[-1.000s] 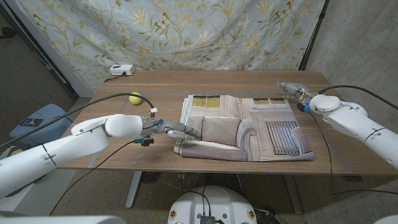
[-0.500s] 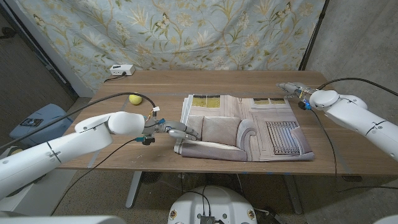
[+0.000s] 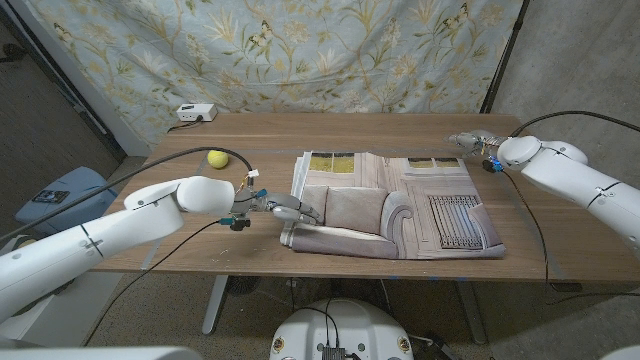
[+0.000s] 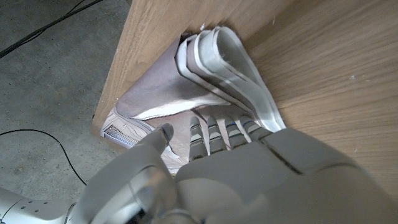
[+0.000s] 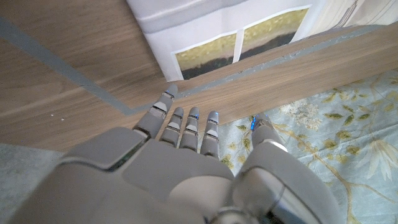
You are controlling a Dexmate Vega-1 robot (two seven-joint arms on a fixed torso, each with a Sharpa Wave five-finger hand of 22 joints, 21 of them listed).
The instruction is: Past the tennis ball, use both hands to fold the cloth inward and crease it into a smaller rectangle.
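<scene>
Head view: the cloth (image 3: 395, 205) lies mid-tabletop. My left robot hand (image 3: 290, 209) rests on its near-left corner, fingers extended, gripping nothing; my right robot hand (image 3: 470, 141), open, hovers beside the far corner. I'd pinch both corners before folding.

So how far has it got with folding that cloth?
Partly done: the cloth already lies in stacked layers at its left edge. In hand: the left hand rests on that edge, fingers on the fabric, while the right hand hovers open by the far right corner. Left: folding inward and creasing it smaller.
</scene>
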